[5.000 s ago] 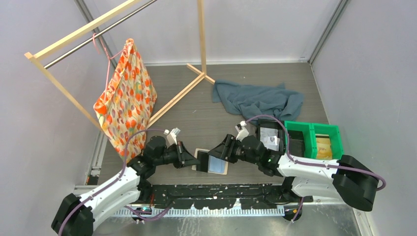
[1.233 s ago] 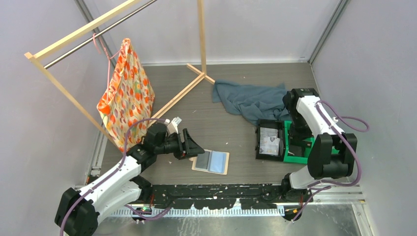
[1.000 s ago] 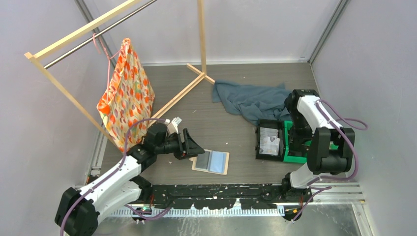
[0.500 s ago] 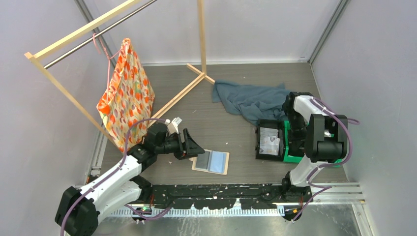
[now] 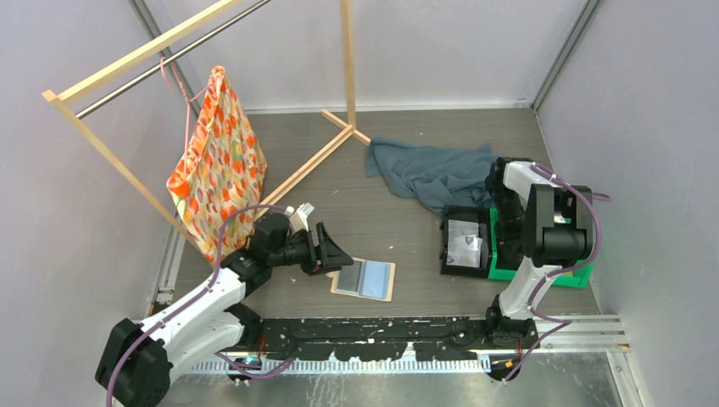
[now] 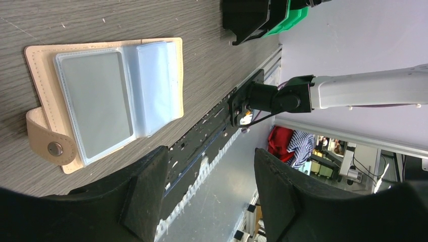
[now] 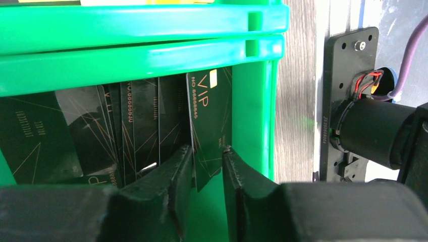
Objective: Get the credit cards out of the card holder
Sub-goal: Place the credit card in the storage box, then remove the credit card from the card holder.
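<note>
Between the right claw's (image 7: 206, 156) narrow jaws a credit card (image 7: 204, 106) hangs inside the green bin (image 7: 141, 55) — pinched or freed, I can't tell — so widen fully, then lift straight out.

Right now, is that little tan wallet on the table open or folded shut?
Open. The card holder lies spread flat, both clear inner pockets facing up, and its snap tab hangs unfastened at one side.

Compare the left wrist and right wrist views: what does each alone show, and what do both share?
Only the left wrist: the open tan folding card holder with blue-grey pockets. Only the right wrist: glossy dark credit cards inside a bright green plastic bin, one between the right gripper's parted fingers. Both: that bin and the grey wood-grain table.
</note>
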`<state>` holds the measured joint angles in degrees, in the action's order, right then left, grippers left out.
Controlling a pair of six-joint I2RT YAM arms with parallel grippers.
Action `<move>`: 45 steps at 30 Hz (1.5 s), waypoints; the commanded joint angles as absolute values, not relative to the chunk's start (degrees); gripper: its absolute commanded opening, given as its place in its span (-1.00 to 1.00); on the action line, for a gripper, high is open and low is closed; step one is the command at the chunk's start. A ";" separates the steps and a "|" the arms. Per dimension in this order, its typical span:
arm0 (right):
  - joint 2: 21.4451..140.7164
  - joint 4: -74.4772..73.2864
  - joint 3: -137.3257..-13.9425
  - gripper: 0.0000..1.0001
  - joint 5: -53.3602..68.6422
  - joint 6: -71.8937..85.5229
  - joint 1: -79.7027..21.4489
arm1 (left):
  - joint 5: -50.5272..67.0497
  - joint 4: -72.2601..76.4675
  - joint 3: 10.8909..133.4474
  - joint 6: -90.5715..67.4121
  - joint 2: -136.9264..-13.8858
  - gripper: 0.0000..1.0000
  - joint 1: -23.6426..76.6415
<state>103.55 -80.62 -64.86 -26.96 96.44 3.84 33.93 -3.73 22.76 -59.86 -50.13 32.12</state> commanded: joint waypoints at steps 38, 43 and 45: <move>59.99 -22.40 -38.30 -0.16 -22.97 61.23 -58.39 | 29.53 -1.55 24.00 -53.54 -62.31 0.21 31.82; 67.32 -17.06 -38.08 -0.39 -22.55 63.45 -64.07 | 29.17 -1.11 24.51 -52.37 -64.94 0.18 31.82; 69.62 -13.46 -36.88 -0.47 -20.81 64.34 -64.24 | 28.34 -0.63 24.37 -51.73 -65.74 0.17 31.82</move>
